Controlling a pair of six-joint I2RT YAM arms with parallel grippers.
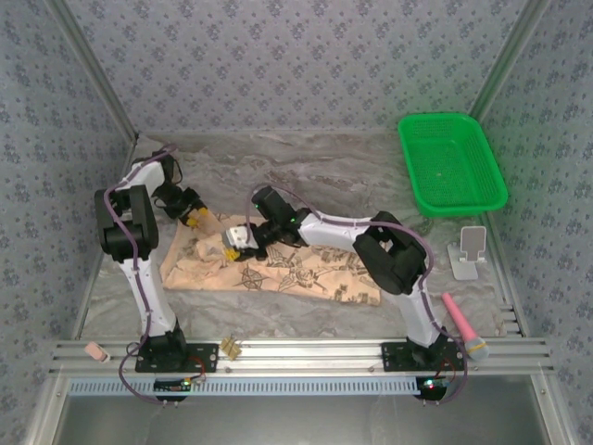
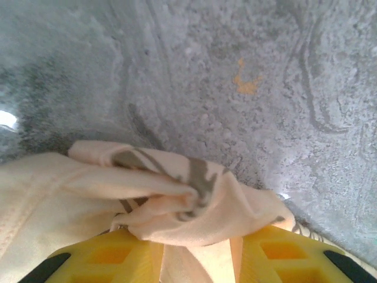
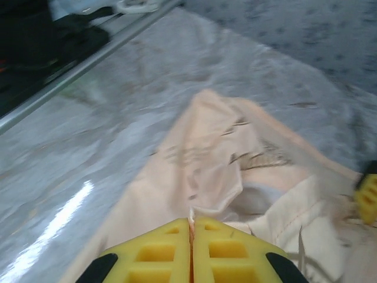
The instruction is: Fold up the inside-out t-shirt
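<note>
Toward the left edge of the counter (image 1: 352, 176), your left gripper (image 1: 193, 219) has its jaws narrowly parted around a bunched fold of the inside-out t-shirt (image 1: 278, 269), which lies spread across the middle, print side up. Just right of that gripper, your right gripper (image 1: 232, 243) has its jaws pressed together, pinching a thin ridge of the cloth. A green basket (image 1: 451, 162) sits in the far right corner.

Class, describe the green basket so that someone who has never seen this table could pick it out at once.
Start at the grey marbled table and look to its far right corner. The basket sits there, beyond a white stand and well apart from the t-shirt. It alone is bright green: a shallow rectangular mesh tray.
</note>
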